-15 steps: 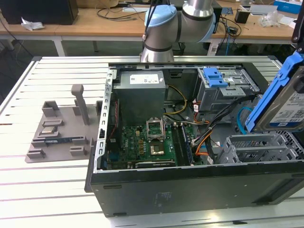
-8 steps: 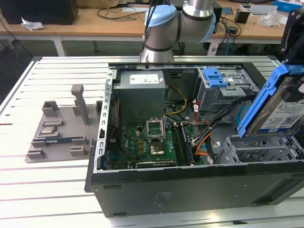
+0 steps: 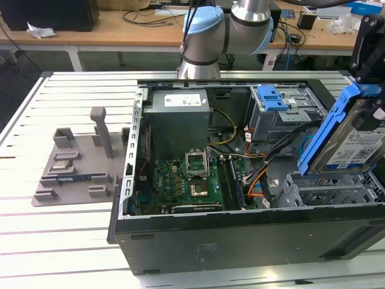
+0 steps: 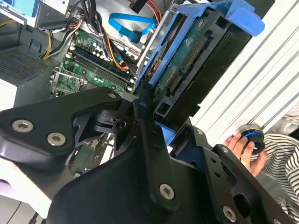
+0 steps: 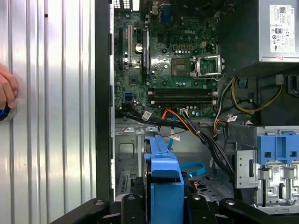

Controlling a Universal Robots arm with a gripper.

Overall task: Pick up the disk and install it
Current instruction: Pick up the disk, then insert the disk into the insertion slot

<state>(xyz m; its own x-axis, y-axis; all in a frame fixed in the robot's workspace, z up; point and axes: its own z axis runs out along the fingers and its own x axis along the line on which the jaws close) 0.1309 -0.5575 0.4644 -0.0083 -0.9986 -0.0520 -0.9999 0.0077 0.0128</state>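
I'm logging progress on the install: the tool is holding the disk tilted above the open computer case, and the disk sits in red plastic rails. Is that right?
Not quite: the rails are blue, not red. The exterior view shows the disk in blue plastic rails, and the first wrist view shows the same blue frame. The rest stands: the tool holds the disk tilted above the open computer case.

Silver arm (image 3: 207, 36) with pale-blue joint caps; black gripper (image 4: 140, 154), silver screws.

Surroundings: my work area, slatted bench and desks.
I work over a white slatted metal table (image 3: 66, 241); beyond its far edge stand wooden desks (image 3: 120, 27) strewn with cables, dark green floor (image 3: 36, 63) beneath them.
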